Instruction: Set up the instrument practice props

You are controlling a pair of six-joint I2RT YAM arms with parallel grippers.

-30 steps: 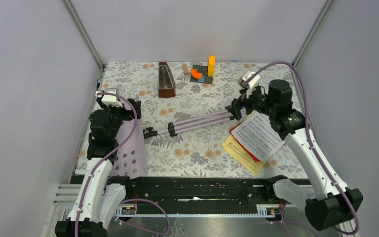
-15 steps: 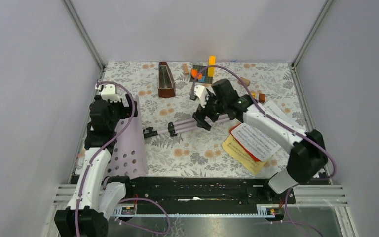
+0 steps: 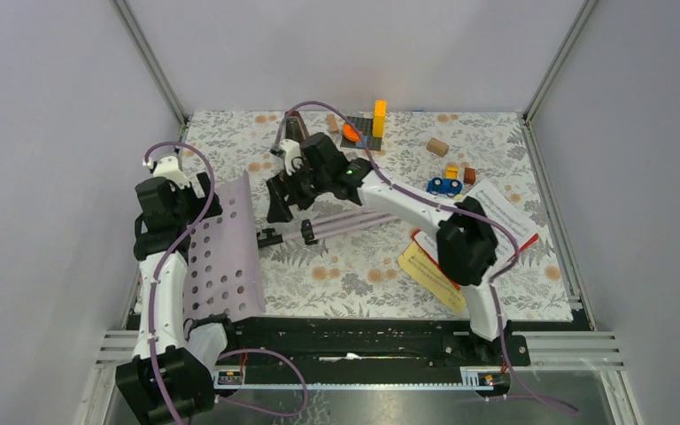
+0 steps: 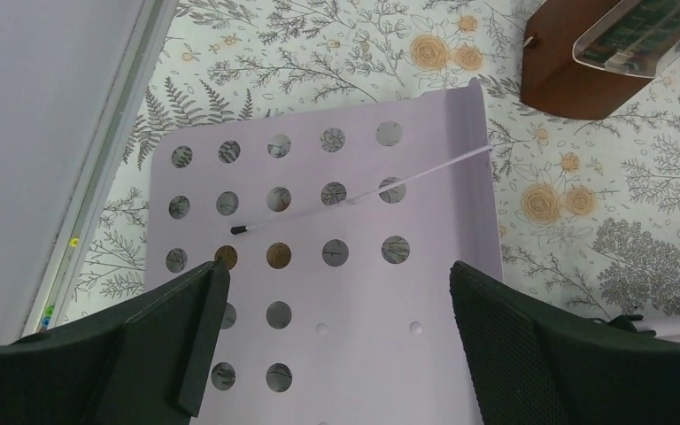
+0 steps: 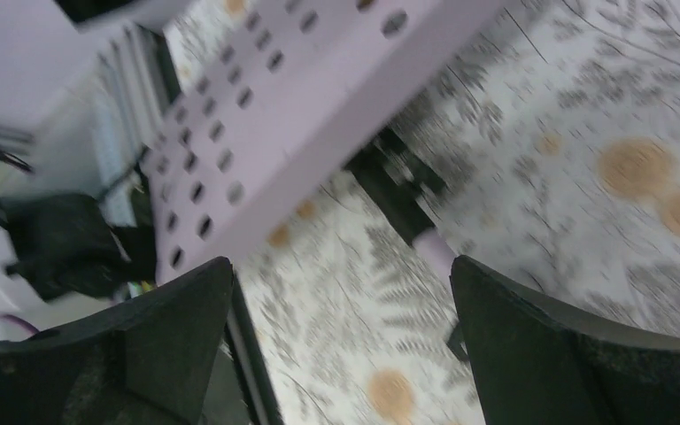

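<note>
Music-stand panel (image 3: 226,257): pale pink, perforated, down on the left side of the surface (image 3: 345,279). Flat or slightly tipped, can't tell. A thin white stick (image 4: 363,190) lies across its holes. Tripod (image 3: 359,219) is folded and on its side mid-surface, with its black-jointed end just beside the panel's right edge. Sheet-music pages (image 3: 425,266) sit in a loose overlapping pile at right, well apart from the panel. Nothing assembled yet.

Left claw (image 4: 336,354) hovers over the panel, fingers spread wide, nothing between them. Looks lined up to take the panel. It's a thin sheet, so I'd expect an edge grab.

Right claw (image 3: 283,202) reaches across to the tripod's jointed end, also spread, gripping nothing. Wrist view is blurred but shows the black joint and the panel edge above it. My read: that end is where the panel mounts, hence both claws at that spot.

Risk: the stick slides off if the panel tilts. Metronome (image 4: 584,84) sits close behind the panel, so watch clearance. Toy blocks (image 3: 367,124) and cork cylinder (image 3: 437,146) are at the back, not involved.
</note>
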